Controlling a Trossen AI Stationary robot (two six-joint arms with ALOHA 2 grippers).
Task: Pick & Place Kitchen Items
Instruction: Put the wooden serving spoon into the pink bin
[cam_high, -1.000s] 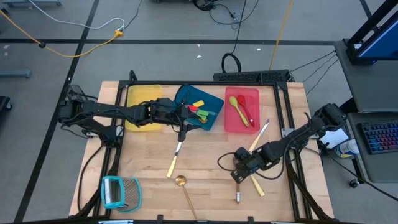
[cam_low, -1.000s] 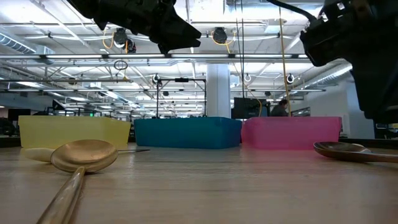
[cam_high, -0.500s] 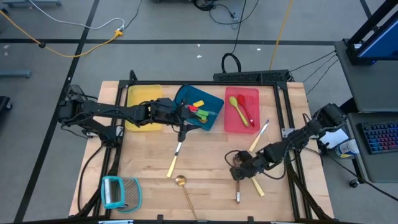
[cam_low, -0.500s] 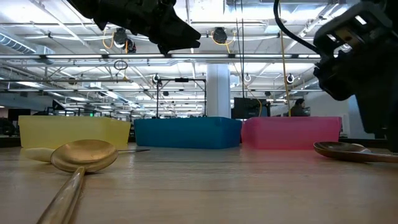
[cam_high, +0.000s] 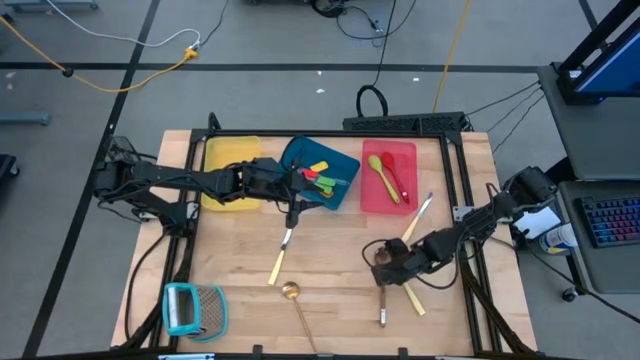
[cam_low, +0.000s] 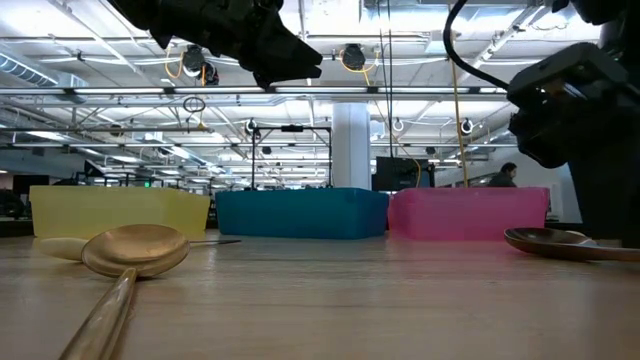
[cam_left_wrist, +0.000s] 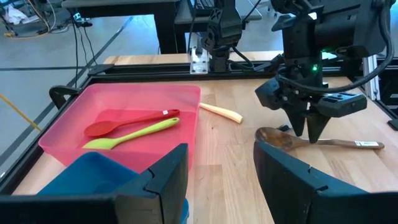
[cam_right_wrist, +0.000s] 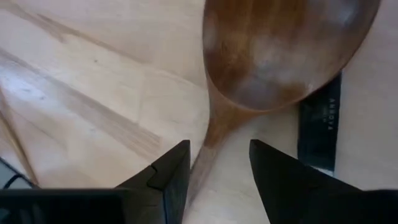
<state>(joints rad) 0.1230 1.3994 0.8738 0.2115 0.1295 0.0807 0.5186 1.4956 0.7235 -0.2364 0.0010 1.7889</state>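
Note:
A wooden spoon (cam_right_wrist: 286, 50) lies flat on the table at the right front; it also shows in the high view (cam_high: 410, 295) and the left wrist view (cam_left_wrist: 329, 144). My right gripper (cam_right_wrist: 217, 155) is open and points down. Its fingers stand on either side of the spoon's neck (cam_right_wrist: 214, 127), just behind the bowl, and I see no touch. In the high view my right gripper (cam_high: 384, 272) is over the bowl end. My left gripper (cam_high: 298, 188) is open and empty at the near edge of the blue tray (cam_high: 300, 152).
The red tray (cam_high: 370, 195) holds a green spatula and a red spoon. The yellow tray (cam_high: 230, 160) stands at the far left. A brass spoon (cam_high: 296, 303), two cream-handled knives (cam_high: 280, 255) (cam_high: 417, 220) and a dark-bladed knife (cam_high: 382, 312) lie loose. The teal grater (cam_high: 193, 308) is at the front left.
My right gripper has gone down onto the bowl end of the wooden spoon. The spoon has stayed where it was.

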